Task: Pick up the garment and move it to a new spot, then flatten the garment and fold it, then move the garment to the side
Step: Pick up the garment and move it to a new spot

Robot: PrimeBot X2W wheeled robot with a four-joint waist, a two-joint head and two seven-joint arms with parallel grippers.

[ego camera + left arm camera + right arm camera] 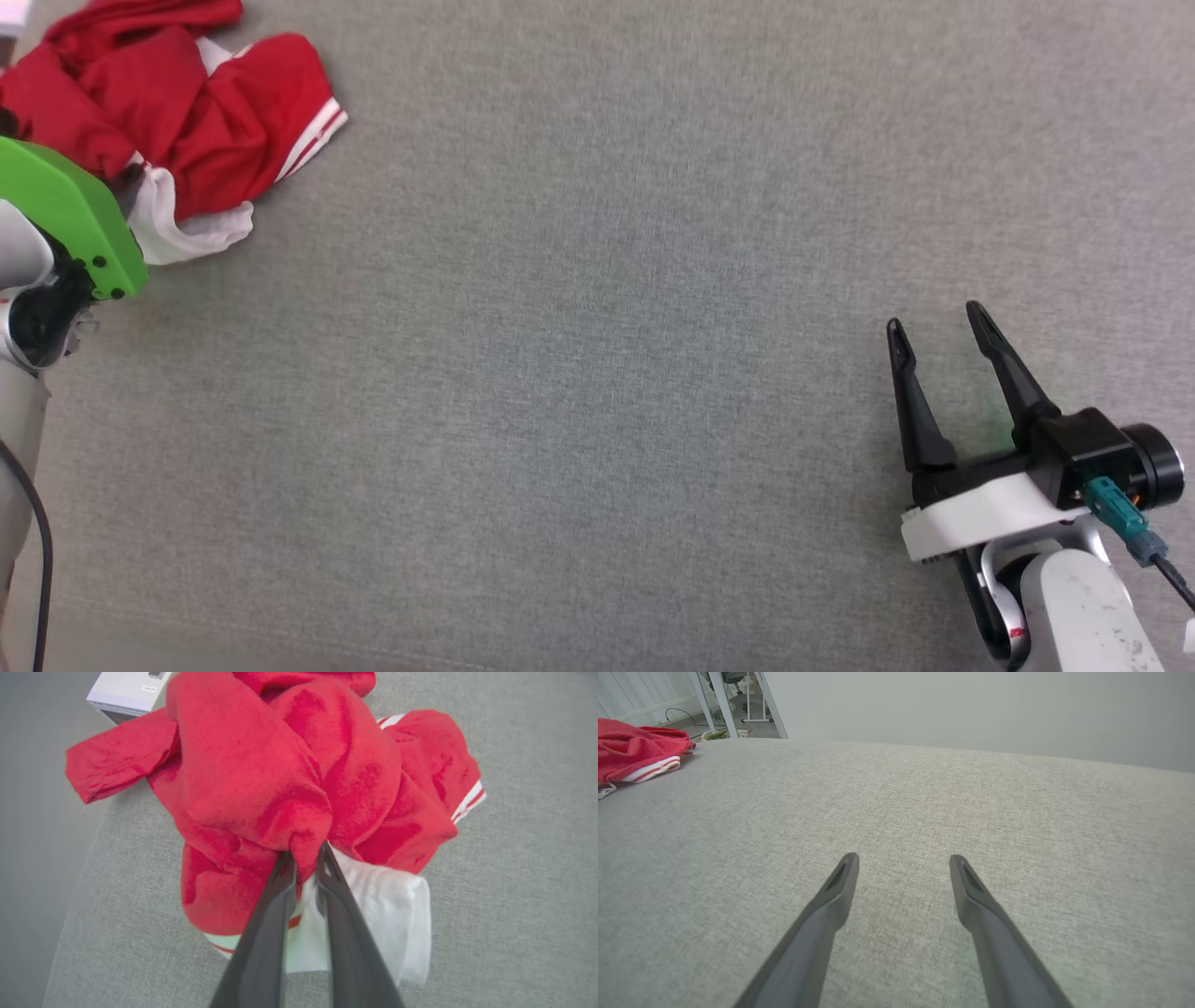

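The garment (187, 112) is a crumpled red jersey with a white section and striped trim, heaped at the far left of the grey surface. In the left wrist view the garment (261, 779) bunches up around my left gripper (306, 851), whose dark fingers are shut on a pinched red fold. A green cover on the left arm (70, 210) hides those fingers in the head view. My right gripper (938, 322) moves open at the lower right, far from the cloth. From the right wrist, the garment (637, 749) lies at the far left and the right gripper (903, 858) holds nothing.
A grey fabric surface (597, 373) stretches across the whole head view. A white box (126, 690) sits beyond the garment past the surface's edge. White frame legs (738, 700) and cables stand on the floor behind.
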